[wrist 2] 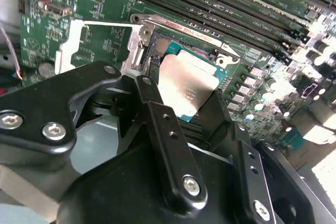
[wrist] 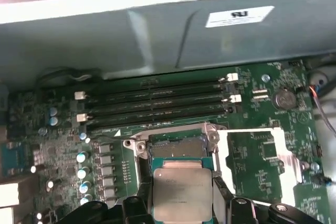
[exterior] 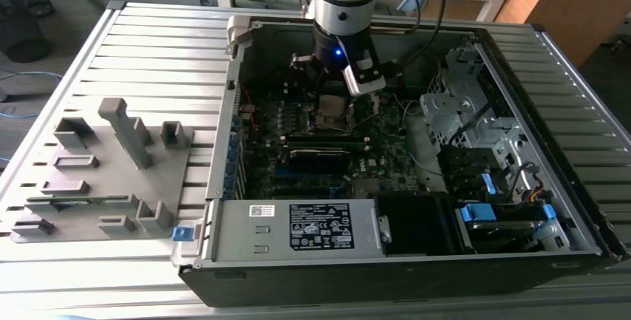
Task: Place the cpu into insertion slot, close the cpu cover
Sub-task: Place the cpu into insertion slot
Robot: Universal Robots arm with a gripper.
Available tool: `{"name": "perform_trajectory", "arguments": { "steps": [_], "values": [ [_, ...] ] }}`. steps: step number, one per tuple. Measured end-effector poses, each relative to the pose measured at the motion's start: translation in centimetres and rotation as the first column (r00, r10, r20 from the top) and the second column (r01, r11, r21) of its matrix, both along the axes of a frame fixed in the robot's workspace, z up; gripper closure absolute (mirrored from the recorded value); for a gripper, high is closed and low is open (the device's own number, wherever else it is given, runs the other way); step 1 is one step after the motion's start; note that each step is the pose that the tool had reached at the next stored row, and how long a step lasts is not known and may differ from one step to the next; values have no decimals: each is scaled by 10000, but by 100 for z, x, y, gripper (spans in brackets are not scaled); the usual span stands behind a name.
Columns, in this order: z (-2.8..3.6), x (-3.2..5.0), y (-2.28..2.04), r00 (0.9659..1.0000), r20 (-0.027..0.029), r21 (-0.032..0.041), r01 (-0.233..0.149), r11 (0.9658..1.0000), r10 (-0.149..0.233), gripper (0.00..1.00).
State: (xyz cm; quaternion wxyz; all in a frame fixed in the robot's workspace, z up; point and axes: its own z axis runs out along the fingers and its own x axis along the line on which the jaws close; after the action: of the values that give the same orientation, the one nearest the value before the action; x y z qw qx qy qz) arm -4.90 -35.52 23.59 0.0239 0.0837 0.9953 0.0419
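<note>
My gripper (exterior: 333, 104) reaches down into the open computer case, over the green motherboard. It is shut on the cpu (wrist 2: 186, 85), a thin silver-grey square chip held by two opposite edges between the black fingers (wrist 2: 157, 114). The cpu (wrist: 181, 192) hangs tilted just above the insertion slot (wrist: 176, 146), covering the slot's near part; the far part of the black socket (wrist 2: 168, 45) shows past the chip. The cpu cover (wrist: 286, 156), a silvery hollow frame, lies flipped open flat on the board beside the slot, also seen as the cover (wrist 2: 71, 51) in the second wrist view.
Long black memory slots (wrist: 157, 103) run just beyond the socket, with the grey case wall (wrist: 157, 35) behind them. A grey power-supply box (exterior: 295, 227) and drive cages (exterior: 463, 113) stand in the case. A grey fixture block (exterior: 99, 172) sits on the slatted table at the exterior view's left.
</note>
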Motion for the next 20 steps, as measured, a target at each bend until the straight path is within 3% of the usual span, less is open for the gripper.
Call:
{"name": "perform_trajectory", "arguments": {
  "steps": [5, 10, 12, 15, 20],
  "values": [
    [-4, 0, 0, 9968, 1, 2, 796, 9968, -796, 46],
    [-7, 0, 0, 9859, 1, 1, 1673, 9859, -1673, 46],
    [-8, 0, 0, 9796, 0, 0, 2011, 9796, -2011, 46],
    [-11, 0, 0, 9673, 1, 1, 2535, 9673, -2535, 46],
    [-16, 0, 0, 9403, 0, -1, 3404, 9403, -3404, 46]
  ]
}}
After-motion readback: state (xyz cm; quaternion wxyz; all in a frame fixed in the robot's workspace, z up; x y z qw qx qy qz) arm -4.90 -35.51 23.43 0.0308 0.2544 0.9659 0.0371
